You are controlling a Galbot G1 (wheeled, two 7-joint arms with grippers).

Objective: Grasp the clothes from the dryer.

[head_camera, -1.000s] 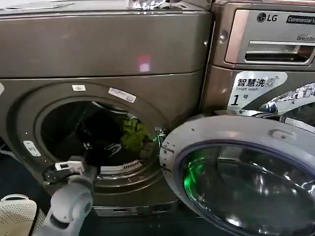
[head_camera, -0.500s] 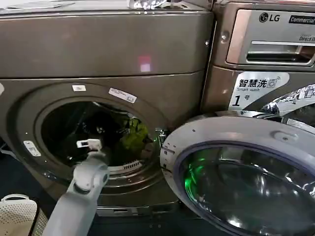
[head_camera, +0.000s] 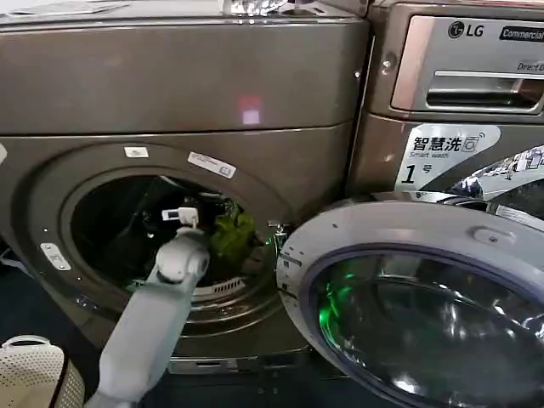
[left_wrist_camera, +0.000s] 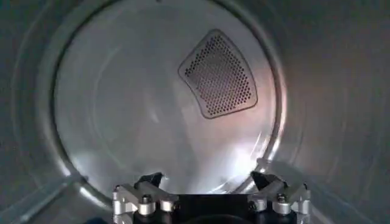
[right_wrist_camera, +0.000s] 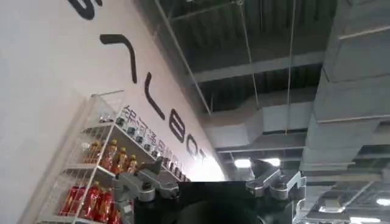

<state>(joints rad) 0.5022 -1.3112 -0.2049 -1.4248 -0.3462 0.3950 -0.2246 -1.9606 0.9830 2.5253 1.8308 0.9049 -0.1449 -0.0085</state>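
The dryer [head_camera: 170, 76] is the big bronze-grey machine on the left, its round porthole open onto a dark drum. The clothes [head_camera: 231, 235] lie low at the right of the drum, a lime-green heap with darker pieces beside it. My left arm reaches through the porthole, and its gripper [head_camera: 189, 212] hangs inside the drum just left of the heap. In the left wrist view the left gripper [left_wrist_camera: 207, 181] is open and empty, facing the steel back wall with its perforated vent [left_wrist_camera: 218, 74]. My right gripper [right_wrist_camera: 207, 173] is open and points up at a ceiling, away from the dryer.
The dryer's round door [head_camera: 416, 297] stands swung open at the lower right, taking up the space in front. An LG machine [head_camera: 463, 68] stands to the right, with a white "1" sticker [head_camera: 442, 153] below its panel. A white perforated basket [head_camera: 30, 370] sits at the bottom left.
My left arm has moved from the porthole's lower left rim and pushed forward and to the right into the drum, nearer the green heap. The clothes have not moved.
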